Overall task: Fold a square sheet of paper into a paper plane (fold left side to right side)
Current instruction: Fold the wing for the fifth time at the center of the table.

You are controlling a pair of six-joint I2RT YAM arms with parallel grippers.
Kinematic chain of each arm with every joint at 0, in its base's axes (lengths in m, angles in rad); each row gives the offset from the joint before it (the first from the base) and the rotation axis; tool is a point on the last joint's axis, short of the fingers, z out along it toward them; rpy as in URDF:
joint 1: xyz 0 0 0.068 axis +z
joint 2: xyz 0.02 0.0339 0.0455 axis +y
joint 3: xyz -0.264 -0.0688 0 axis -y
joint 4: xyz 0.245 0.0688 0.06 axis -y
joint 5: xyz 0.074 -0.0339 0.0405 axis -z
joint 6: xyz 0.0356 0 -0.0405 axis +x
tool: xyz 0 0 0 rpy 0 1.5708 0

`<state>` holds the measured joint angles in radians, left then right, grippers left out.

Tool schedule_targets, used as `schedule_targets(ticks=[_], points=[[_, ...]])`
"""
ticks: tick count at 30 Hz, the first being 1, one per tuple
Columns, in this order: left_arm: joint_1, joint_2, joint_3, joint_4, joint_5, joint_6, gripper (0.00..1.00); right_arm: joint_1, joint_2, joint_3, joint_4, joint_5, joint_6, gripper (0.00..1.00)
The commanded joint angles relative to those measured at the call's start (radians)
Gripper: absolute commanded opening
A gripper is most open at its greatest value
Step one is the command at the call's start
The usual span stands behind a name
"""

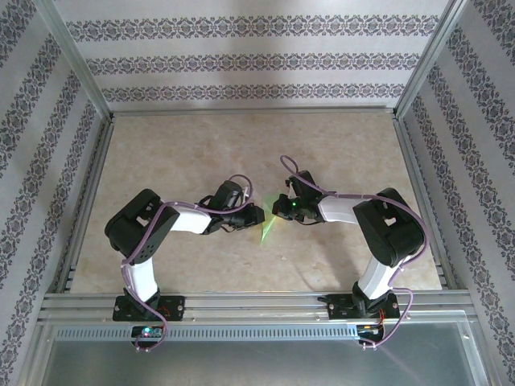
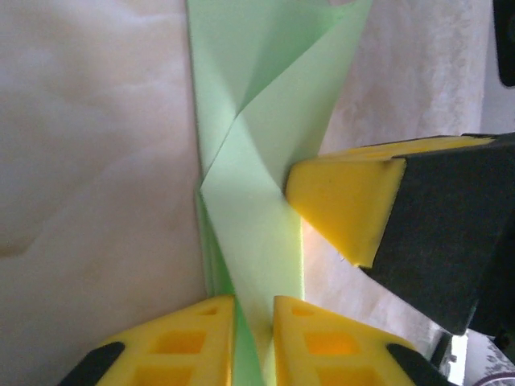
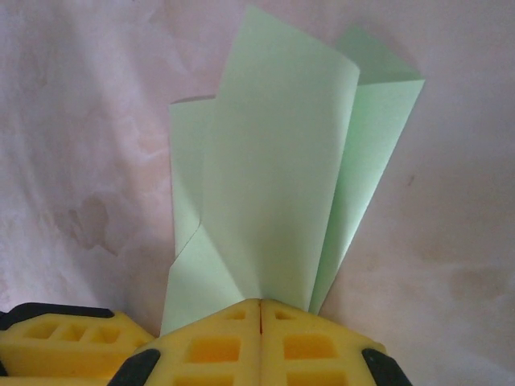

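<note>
We see the left arm and the right arm, both black and white, with purple cables and yellow fingers with square holes.

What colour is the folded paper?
The paper is light green, clearest in the right wrist view.

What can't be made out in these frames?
Top view: folds of the paper, too small, half under the grippers.
Left wrist: whether the left gripper pinches it; bottom edge cuts the contact off.
Right wrist: paper's near end, hidden inside the shut right gripper.
</note>
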<state>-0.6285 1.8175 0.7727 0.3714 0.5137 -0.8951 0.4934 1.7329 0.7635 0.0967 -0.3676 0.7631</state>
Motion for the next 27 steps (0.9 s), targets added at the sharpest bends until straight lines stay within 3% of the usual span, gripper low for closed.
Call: schedule_targets(ticks=[1,6,10,18,27], points=[[0.003,-0.094,0.006,-0.161,-0.061,0.065,0.25,0.001,0.033,-0.05,-0.051,0.047,0.004,0.0],[0.016,-0.224,0.027,-0.312,-0.062,0.114,0.29,0.002,0.03,-0.053,-0.048,0.041,-0.006,0.0],[0.014,-0.262,0.056,-0.399,0.012,0.134,0.25,0.002,0.024,-0.052,-0.048,0.038,-0.012,0.0],[-0.017,-0.203,0.097,-0.366,0.15,0.065,0.14,0.008,0.031,-0.049,-0.046,0.039,-0.015,0.0],[-0.027,-0.079,0.145,-0.269,0.234,0.018,0.12,0.012,0.039,-0.036,-0.06,0.038,-0.019,0.0]])
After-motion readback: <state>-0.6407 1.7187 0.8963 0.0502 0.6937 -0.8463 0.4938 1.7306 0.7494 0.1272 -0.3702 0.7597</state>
